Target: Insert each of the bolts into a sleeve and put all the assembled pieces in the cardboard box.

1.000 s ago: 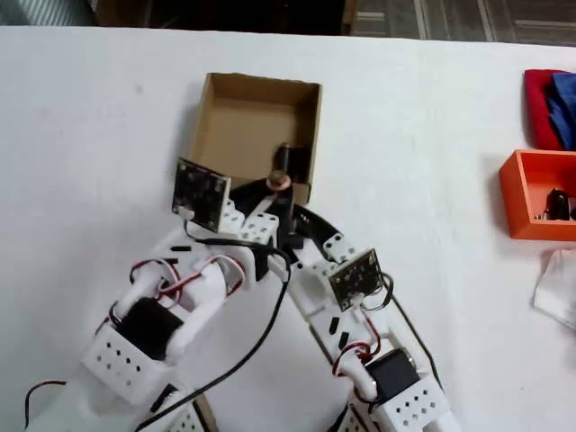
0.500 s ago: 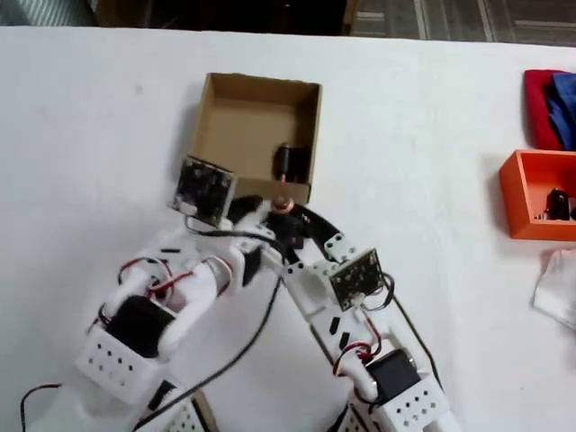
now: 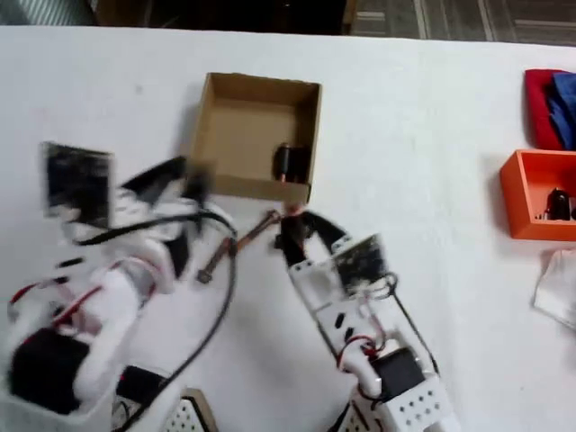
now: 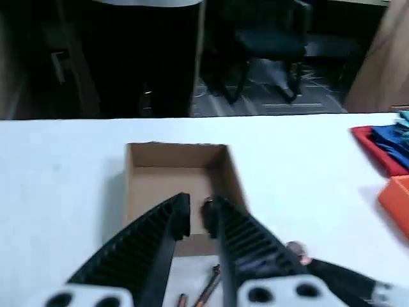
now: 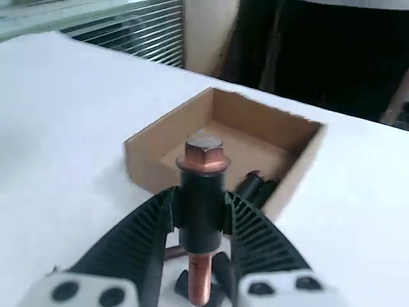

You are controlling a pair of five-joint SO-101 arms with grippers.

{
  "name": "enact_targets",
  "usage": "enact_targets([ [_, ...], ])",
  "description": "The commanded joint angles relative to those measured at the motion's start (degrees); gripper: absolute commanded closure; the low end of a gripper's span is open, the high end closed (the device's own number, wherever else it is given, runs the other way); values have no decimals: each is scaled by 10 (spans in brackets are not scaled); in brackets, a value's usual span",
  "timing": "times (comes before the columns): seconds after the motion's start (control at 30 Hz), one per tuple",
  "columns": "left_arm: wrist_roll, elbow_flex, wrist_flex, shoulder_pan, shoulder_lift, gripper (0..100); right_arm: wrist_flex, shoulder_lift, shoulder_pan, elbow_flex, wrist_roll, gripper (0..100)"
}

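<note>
The right gripper (image 5: 200, 203) is clamped on a black sleeve (image 5: 201, 220), held upright, with a copper bolt (image 5: 204, 157) passing through it; the bolt head sits above the sleeve and the threaded end projects below. In the high view this gripper (image 3: 292, 230) stands just outside the near wall of the cardboard box (image 3: 236, 185), close to its right near corner. Two assembled pieces lie inside the box against the right wall. The left gripper (image 4: 195, 215) is unloaded, its jaws a narrow gap apart, positioned off the box's left near corner. A loose bolt (image 3: 236, 245) lies diagonally on the white table (image 3: 423, 117) between the two arms, apart from the box's near wall. An orange bin (image 3: 526, 202) stands well apart, at the table's right edge
</note>
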Motion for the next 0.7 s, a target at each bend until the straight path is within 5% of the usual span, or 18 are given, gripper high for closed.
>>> enact_targets([
  [0.0,-13,19,42,-154,1,978,74,19,28,-187,-16,976],
  [0.13,-30,152,37,-255,1,954,130,158,30,-363,-18,976],
  [0.3,-233,360,-101,-347,1,890,221,437,31,-588,-24,976],
  [0.43,-204,448,-202,-365,4,941,317,670,30,-775,-121,976],
  [0.67,-306,567,-257,-339,4,939,456,1020,31,-1110,-149,976],
])
